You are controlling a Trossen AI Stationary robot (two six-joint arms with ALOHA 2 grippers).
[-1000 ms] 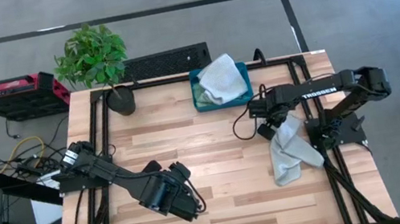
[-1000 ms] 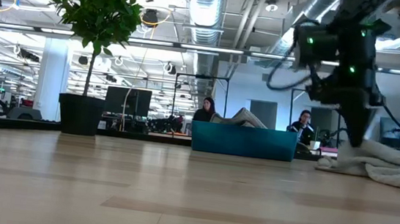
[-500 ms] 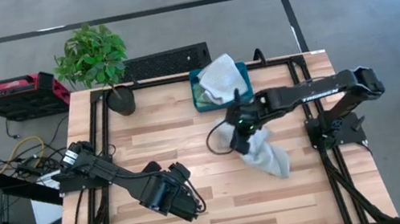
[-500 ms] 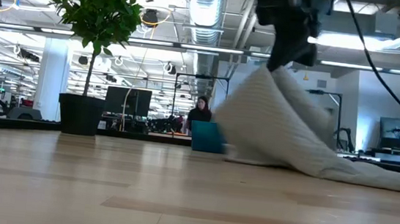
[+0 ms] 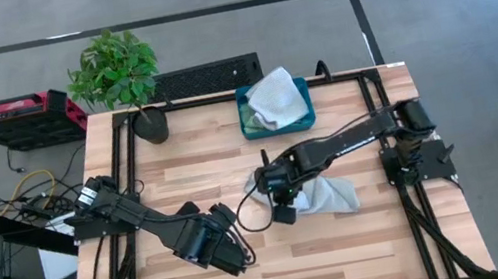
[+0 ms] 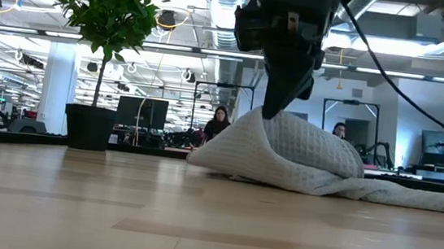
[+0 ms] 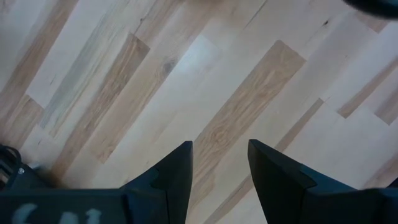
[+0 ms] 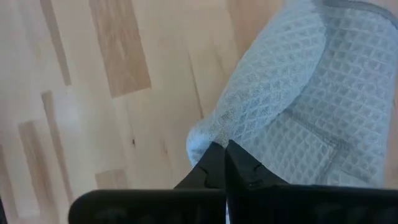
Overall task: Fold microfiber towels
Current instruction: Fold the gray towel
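Right gripper point(image 5: 280, 187) is clamped shut on pale grey towel point(image 5: 327, 193) edge mid-desk point(image 5: 193, 169); left gripper point(image 7: 219, 163) is held open over bare wood.

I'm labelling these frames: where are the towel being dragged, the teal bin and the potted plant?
towel point(image 5: 332, 193), high view, crumpled middle.
teal bin point(image 5: 246, 120), high view, left wall.
potted plant point(image 5: 114, 69), high view, leaves.

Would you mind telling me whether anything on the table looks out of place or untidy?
The towel pinched by the right gripper lies crumpled mid-table rather than flat. More cloth bulges over the rim of the teal bin. The left gripper waits open.
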